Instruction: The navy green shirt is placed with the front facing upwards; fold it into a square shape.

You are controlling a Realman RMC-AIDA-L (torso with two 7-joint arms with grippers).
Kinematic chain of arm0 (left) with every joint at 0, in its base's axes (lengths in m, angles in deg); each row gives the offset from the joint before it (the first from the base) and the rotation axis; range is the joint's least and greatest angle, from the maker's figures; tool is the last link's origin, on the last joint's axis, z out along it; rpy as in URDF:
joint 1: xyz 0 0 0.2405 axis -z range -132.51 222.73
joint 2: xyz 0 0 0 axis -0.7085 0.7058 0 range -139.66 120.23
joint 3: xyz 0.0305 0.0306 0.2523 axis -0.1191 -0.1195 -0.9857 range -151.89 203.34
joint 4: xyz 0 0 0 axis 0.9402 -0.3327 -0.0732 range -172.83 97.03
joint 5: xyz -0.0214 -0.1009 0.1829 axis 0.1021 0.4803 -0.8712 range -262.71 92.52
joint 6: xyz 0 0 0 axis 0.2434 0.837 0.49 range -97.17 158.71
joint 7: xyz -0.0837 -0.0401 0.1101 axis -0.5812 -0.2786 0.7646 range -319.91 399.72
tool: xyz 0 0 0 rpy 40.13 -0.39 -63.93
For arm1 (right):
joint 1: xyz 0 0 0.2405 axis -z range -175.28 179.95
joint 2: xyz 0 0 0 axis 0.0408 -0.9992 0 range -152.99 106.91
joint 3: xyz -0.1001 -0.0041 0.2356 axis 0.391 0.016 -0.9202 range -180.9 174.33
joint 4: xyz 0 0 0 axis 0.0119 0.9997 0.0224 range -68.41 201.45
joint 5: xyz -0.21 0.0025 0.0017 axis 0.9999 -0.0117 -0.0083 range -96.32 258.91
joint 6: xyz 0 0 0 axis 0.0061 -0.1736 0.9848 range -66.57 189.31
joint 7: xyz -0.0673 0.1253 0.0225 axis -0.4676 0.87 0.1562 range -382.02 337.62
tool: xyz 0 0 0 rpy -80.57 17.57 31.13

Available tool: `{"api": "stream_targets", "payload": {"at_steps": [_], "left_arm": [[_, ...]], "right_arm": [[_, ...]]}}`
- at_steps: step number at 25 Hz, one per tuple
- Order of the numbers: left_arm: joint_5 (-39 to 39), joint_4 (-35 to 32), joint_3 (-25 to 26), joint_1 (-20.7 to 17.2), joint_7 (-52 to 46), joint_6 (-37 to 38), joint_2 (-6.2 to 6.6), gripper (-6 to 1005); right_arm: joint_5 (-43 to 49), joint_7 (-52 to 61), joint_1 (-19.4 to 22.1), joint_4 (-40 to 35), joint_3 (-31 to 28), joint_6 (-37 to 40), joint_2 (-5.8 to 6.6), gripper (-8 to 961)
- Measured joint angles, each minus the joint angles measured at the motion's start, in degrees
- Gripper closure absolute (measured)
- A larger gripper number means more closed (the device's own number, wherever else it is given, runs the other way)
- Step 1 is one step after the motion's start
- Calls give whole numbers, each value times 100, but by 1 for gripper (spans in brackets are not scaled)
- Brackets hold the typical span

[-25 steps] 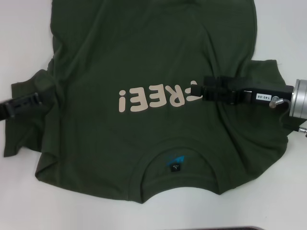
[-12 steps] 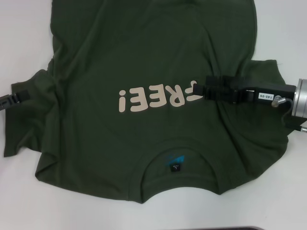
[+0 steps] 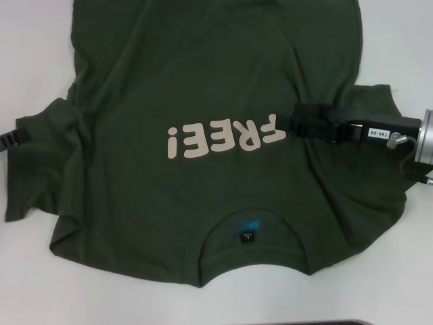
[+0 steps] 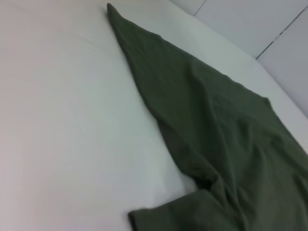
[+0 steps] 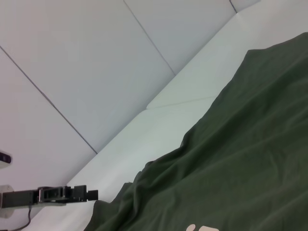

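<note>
The navy green shirt (image 3: 203, 74) lies spread front up on the white table (image 3: 34, 54). Its collar and neck label (image 3: 247, 233) are nearest me, so the pale "FREE!" print (image 3: 226, 139) reads upside down. My right gripper (image 3: 298, 124) hovers low over the shirt, just right of the print, with its arm reaching in from the right. Only the tip of my left gripper (image 3: 15, 138) shows at the left edge, beside the rumpled left sleeve (image 3: 40, 169). The left wrist view shows the shirt's side edge and sleeve (image 4: 216, 144). In the right wrist view the shirt (image 5: 240, 168) fills the foreground and the left gripper (image 5: 91, 194) sits far off.
White tabletop surrounds the shirt on the left, on the right and along the near edge (image 3: 101, 298). A pale panelled wall (image 5: 96, 57) rises behind the table. A dark strip (image 3: 338, 322) runs along the table's near edge.
Both arms have drawn outward. The right gripper slid right off the letter "F", uncovering it. The left gripper pulled left off the sleeve until only its tip shows.
</note>
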Motion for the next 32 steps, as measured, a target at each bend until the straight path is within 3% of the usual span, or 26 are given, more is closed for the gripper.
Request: {"api": "stream_targets", "payload": {"at_steps": [32], "left_arm": [[-565, 25, -206, 97, -136, 92, 34, 115]], "right_arm": [[-42, 62, 21, -15, -43, 81, 0, 59]]}}
